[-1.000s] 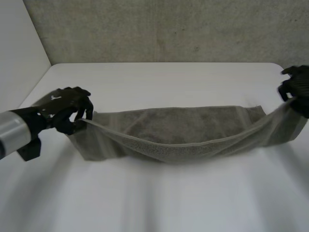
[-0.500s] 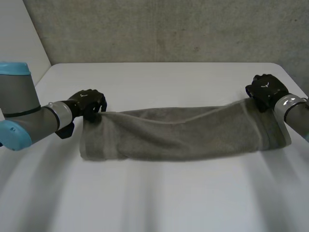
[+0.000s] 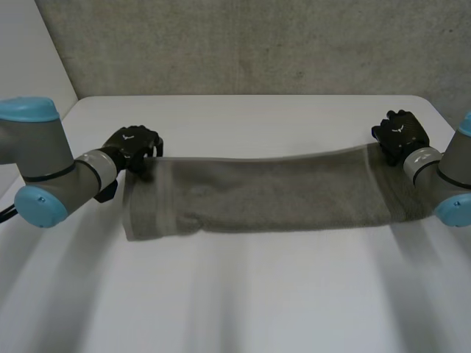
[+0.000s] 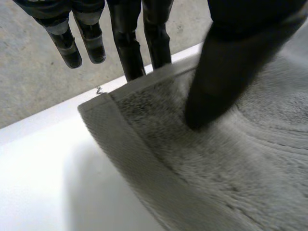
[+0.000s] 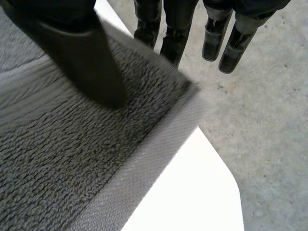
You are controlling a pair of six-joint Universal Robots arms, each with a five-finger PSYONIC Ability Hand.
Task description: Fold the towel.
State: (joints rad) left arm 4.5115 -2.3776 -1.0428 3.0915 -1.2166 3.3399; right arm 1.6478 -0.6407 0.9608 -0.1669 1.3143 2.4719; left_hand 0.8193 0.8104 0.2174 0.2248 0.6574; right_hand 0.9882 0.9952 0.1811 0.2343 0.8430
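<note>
Since half a second ago both hands have gone a little farther back across the table (image 3: 243, 301). The towel (image 3: 257, 195) between them, which a second ago hung sagging from a lifted edge, now has its far edge held nearly straight, a little above the table. You have it as a long grey folded band running side to side across the middle of the white table.

Your left hand (image 3: 132, 145) sits at the towel's far left corner. In its wrist view the thumb (image 4: 226, 62) presses down on the pile just inside the hemmed edge. Two fingers (image 4: 130, 48) reach behind that edge, so the corner is pinched, and the other fingers hang straight and free beyond it.

Your right hand (image 3: 397, 134) is at the far right corner in the same clamp, with its thumb (image 5: 82, 57) on top and fingers (image 5: 171, 36) behind the hem.

Each hand's back carries a small white mark, too small to read.
</note>
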